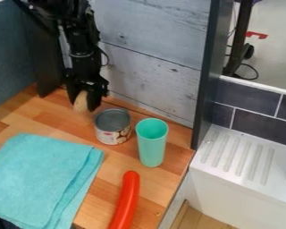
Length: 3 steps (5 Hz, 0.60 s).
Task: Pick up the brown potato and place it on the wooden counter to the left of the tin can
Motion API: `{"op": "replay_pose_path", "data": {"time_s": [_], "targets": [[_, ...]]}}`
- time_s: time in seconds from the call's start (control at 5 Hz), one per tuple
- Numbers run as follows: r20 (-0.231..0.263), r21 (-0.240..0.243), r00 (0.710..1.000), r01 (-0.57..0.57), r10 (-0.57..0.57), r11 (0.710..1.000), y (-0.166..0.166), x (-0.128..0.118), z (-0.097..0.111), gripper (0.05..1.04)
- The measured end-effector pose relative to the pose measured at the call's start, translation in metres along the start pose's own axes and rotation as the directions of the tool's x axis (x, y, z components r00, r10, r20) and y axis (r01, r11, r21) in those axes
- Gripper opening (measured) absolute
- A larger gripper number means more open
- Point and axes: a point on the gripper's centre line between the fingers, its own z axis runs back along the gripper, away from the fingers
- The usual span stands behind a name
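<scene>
Gripper (84, 106): fingers closed on a tan rounded thing (80, 101), near the tabletop's (150, 187) back edge
Can (113, 128): open-topped, in front and to the right of the gripper
Cup (152, 147): turquoise, upright, just beside the can, near the right edge
Cloth (41, 176): folded, left side
Red tube (127, 200): between cloth and right edge

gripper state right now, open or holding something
Gripper: jaws closed on a tan, rounded object, near the back panel, to the left of the open can in the picture.
</scene>
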Motion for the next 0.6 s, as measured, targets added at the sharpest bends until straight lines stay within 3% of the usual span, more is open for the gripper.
{"op": "replay_pose_path", "data": {"time_s": [0.2, 0.4, 0.6], "targets": [[-0.014, 0.006, 1.0, -0.012, 0.012, 1.0, 0.004, 0.01, -0.008, 0.64], [-0.077, 0.013, 0.997, -0.01, 0.011, 1.0, 0.006, 0.006, -0.019, 0.64], [-0.128, 0.006, 0.991, 0.024, -0.023, 1.0, 0.008, 0.005, -0.019, 0.721]]}}
